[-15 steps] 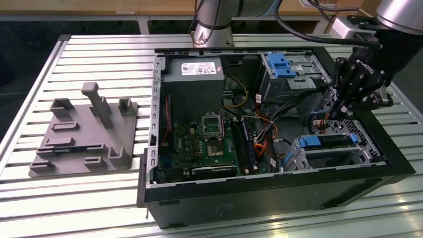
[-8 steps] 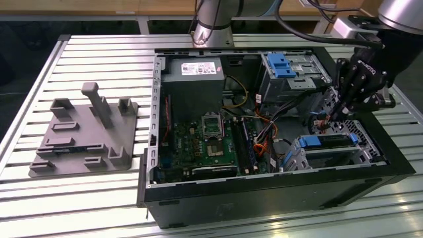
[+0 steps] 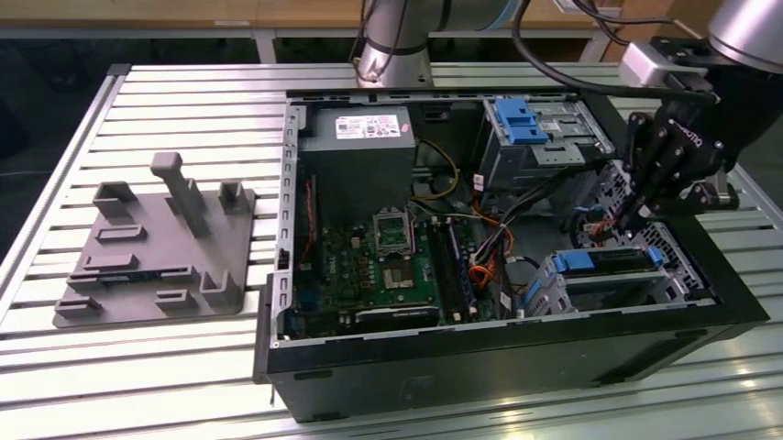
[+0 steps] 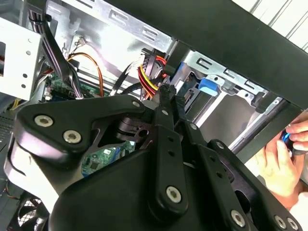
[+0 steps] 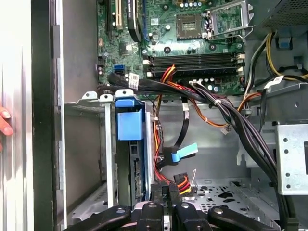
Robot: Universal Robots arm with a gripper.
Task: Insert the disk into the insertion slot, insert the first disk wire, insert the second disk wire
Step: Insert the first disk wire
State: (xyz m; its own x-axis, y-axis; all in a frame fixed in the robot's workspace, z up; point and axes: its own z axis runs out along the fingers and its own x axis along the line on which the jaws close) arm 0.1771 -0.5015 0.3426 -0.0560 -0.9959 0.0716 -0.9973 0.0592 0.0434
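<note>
The open computer case [image 3: 490, 367] lies on a slatted metal table [image 3: 183, 101], with a grey fixture plate [image 3: 159, 247] well apart on the exterior view's left. The disk [image 3: 608, 261] already sits inside the insertion slot [image 3: 624, 291], at the near corner of the case on the exterior view's right, its blue carrier showing at the mouth of the cage. The gripper [image 3: 626, 223] reaches down into the case just on the far side of that cage.

In the first wrist view its fingertips [image 5: 159, 195] are drawn almost together beside the seated disk [image 5: 130, 125]. They seem to pinch the connector of a disk wire [image 5: 183, 182], a red, yellow and black bundle, though the grip itself is partly hidden. The second wrist view shows the same bundle [image 4: 149, 70] running to the gripper [image 4: 166, 91]. A person's hand [image 4: 279, 163] rests outside the case wall.
</note>
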